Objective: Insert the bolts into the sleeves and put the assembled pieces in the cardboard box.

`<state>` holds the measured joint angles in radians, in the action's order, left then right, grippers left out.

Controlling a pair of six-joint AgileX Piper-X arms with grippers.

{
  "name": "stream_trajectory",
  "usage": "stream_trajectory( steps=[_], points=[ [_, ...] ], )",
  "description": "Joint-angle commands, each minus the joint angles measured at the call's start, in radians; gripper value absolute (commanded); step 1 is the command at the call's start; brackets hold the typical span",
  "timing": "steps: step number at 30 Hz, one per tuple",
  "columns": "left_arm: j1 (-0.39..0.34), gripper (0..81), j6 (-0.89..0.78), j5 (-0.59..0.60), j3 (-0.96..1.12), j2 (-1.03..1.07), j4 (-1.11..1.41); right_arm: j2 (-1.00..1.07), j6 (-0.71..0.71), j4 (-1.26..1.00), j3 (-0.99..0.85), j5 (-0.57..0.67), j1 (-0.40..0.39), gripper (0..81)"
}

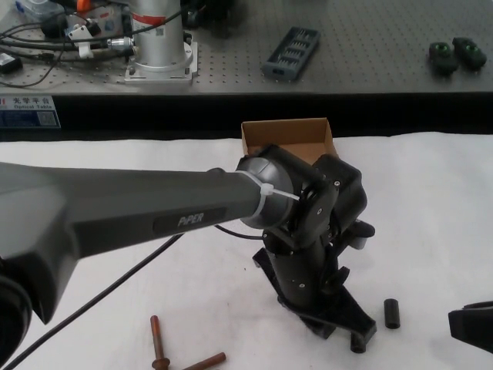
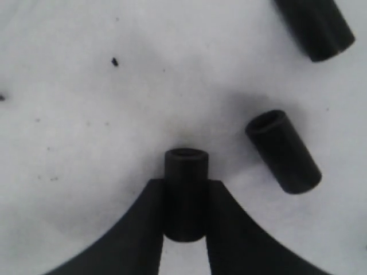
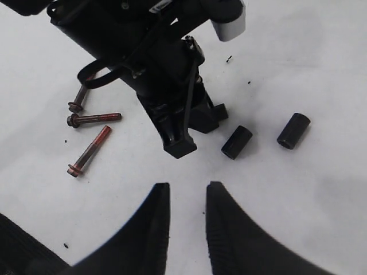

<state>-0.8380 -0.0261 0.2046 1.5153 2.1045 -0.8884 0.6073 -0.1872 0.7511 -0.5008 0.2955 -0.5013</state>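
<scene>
Sleeve [image 2: 185, 172] sits clamped in left end effector [image 2: 186, 183], right end effector [image 3: 187, 186] gapes, cardboard box [image 1: 281, 139] floor hidden behind arm [image 1: 154, 208].

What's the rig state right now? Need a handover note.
Left gripper: shut on a sleeve, low over the white cloth.
Right gripper: open, empty, above the cloth.
Two loose sleeves lie on the cloth beside the left gripper; three bolts lie on its other side.
Cardboard box: at the cloth's far edge, partly hidden by the arm.
Done: one sleeve gripped; no assembled piece seen.
Left: every insertion, then boxing.
</scene>
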Motion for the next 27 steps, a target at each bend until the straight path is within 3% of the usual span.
stream_trajectory(
  steps=[1, 10, 16, 18, 22, 27],
  points=[
    [0.000, 11.1, 0.010, -0.013, -0.016, 0.010, -0.142, -0.007, 0.008, -0.005, -0.013, 0.013, -0.002, 18.4],
    [0.000, 11.1, 0.010, -0.009, -0.016, -0.011, -0.193, -0.007, 0.008, -0.013, -0.010, 0.009, -0.002, 18.4],
    [0.000, 12.0, 0.037, 0.083, -0.016, -0.011, -0.207, -0.007, 0.008, -0.019, -0.003, 0.009, -0.002, 18.4],
    [0.000, 17.5, 0.037, 0.094, -0.016, -0.011, -0.211, -0.007, 0.008, -0.019, -0.003, 0.009, -0.002, 18.4],
    [0.000, 38.2, 0.026, 0.090, -0.016, -0.011, -0.210, -0.007, 0.008, -0.019, -0.003, 0.009, -0.002, 18.4],
    [0.000, 40.7, 0.017, 0.085, -0.016, -0.011, -0.210, -0.007, 0.008, -0.019, -0.003, 0.009, -0.002, 18.4]
  ],
)
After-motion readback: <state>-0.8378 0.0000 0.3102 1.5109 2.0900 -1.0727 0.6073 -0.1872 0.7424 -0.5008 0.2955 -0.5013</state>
